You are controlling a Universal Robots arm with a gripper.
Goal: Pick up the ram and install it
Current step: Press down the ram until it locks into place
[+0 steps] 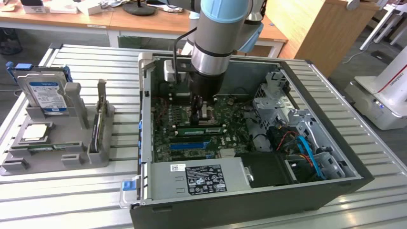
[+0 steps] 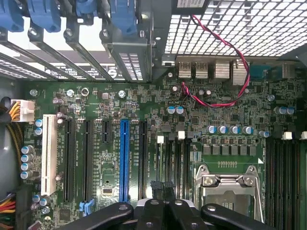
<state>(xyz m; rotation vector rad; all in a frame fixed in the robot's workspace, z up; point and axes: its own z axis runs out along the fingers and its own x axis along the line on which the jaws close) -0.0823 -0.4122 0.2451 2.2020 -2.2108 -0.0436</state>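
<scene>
Exterior view: fingers (image 1: 198,113) pressed together over the motherboard (image 1: 167,151); ram (image 1: 95,131) close by, along a slot.

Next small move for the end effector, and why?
Probably a short straight push down. The end effector is shut, its fingertips above the white-clipped slots beside the processor socket, and a green strip, seemingly the ram, lies along a slot there; seating isn't visible.
</scene>
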